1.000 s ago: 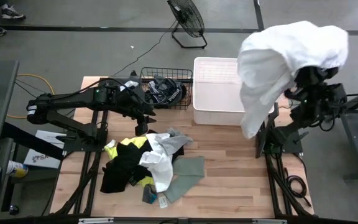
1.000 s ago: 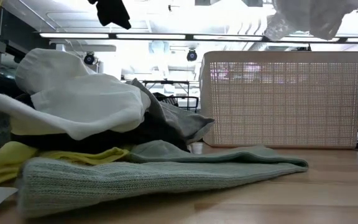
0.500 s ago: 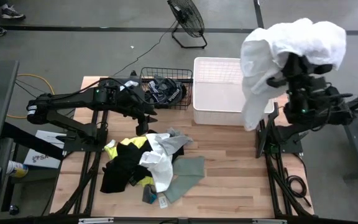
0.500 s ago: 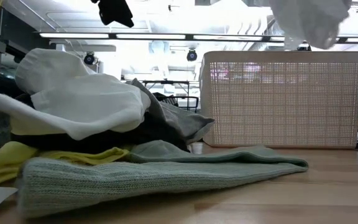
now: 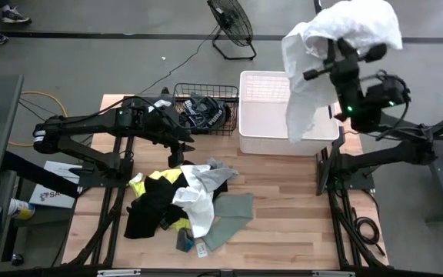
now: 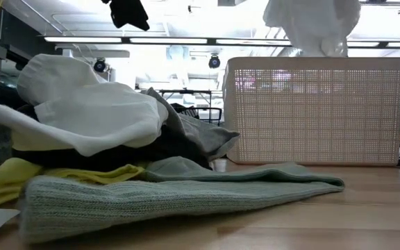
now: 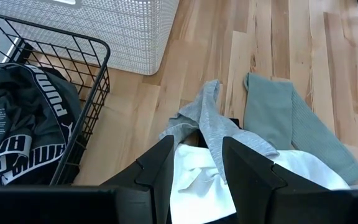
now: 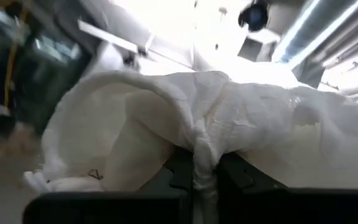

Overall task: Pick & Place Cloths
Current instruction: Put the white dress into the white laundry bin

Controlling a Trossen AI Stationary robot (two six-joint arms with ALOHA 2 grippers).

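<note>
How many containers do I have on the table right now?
2: the black wire basket at the table's far edge, holding a black lettered garment, and the white tub immediately right of it.

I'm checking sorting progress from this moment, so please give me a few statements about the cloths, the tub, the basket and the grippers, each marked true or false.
1. The right gripper is shut on the large white cloth, held up over the white tub. True.
2. The black wire basket holds no cloth. False: a black garment with white lettering lies in it.
3. The left gripper hovers above the pile of cloths with its fingers apart and nothing between them. True.
4. The grey-green knit cloth lies inside the tub. False: it lies on the table, in front of the tub.
5. The tub stands left of the wire basket in the high view. False: it stands to its right.
</note>
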